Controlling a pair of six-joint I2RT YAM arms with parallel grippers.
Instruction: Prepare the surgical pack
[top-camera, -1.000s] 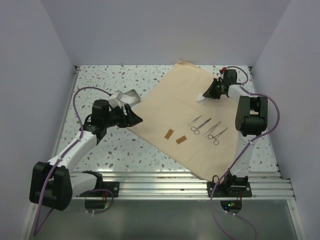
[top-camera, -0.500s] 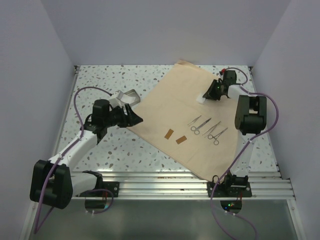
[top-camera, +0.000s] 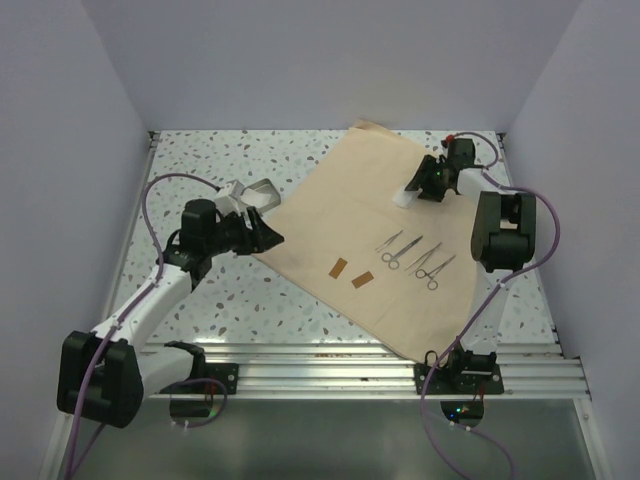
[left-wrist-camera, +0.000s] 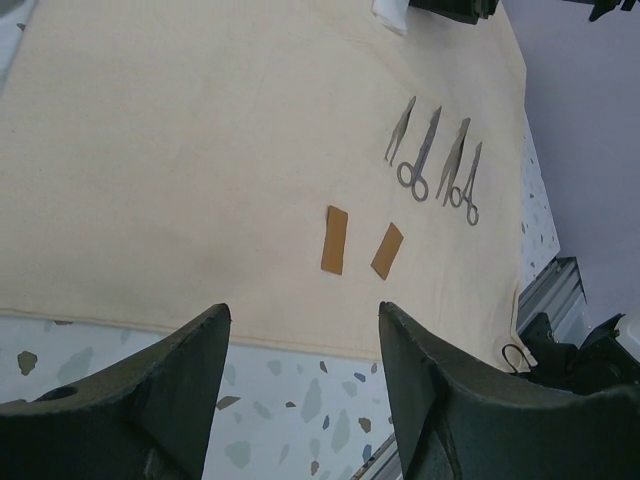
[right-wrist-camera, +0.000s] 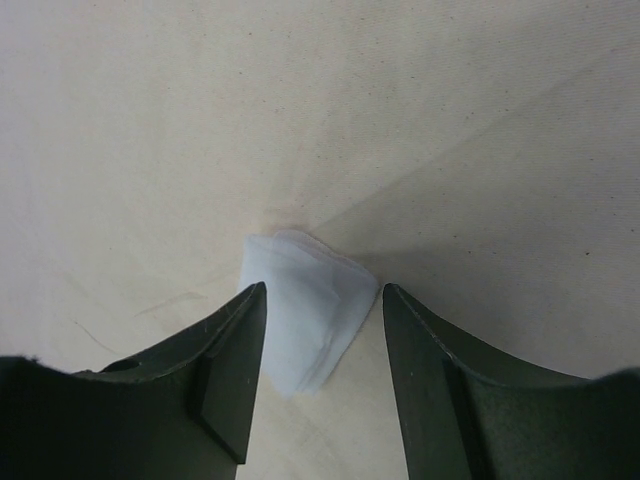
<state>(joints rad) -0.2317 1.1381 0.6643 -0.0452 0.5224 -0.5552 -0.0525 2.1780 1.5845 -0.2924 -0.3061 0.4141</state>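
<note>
Surgical pack spread flat and cornerwise on the speckled tabletop, silver instruments laid near its middle. Right claw parted astride a white folded pad, apparently gauze, low over the cloth's far right part; best raised straight up, without dragging pad or rucking cloth. Left claw likewise parted and empty, hovering at the sheet's left edge.

No text, label or number can be read; the two tan strips on the cloth look blank from here.
</note>
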